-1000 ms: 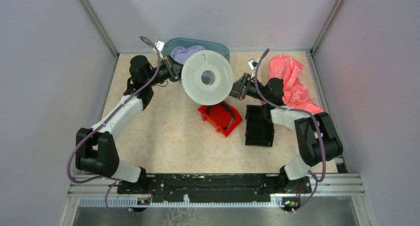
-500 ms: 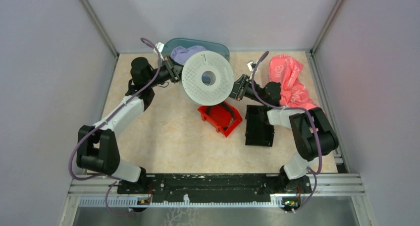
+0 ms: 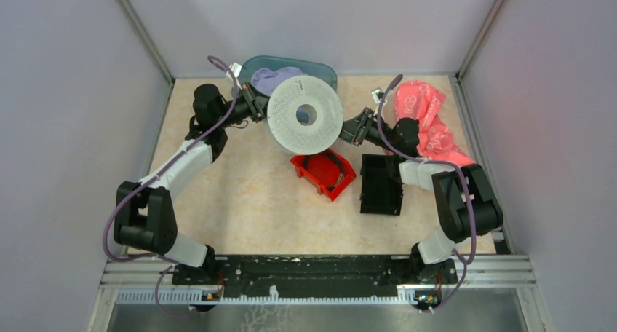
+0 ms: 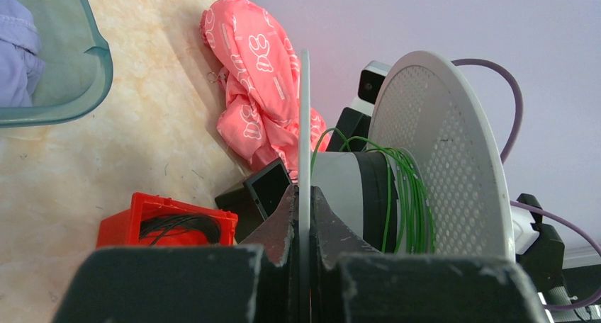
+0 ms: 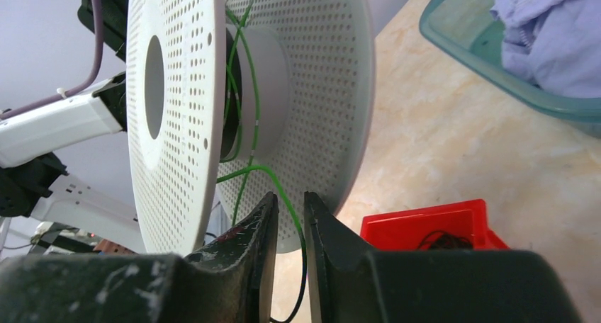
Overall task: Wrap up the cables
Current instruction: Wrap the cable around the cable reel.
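Above table [image 3: 240, 194]: one spool [image 3: 291, 128], clamped by left gripper [image 4: 303, 195]; right gripper [image 5: 289, 206] narrowly parted around green wire [image 5: 244, 171].

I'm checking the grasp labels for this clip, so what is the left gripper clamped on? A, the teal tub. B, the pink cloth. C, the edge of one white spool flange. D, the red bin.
C: in the left wrist view, the left gripper has both fingers pressed against the thin edge of one flange of the white spool.
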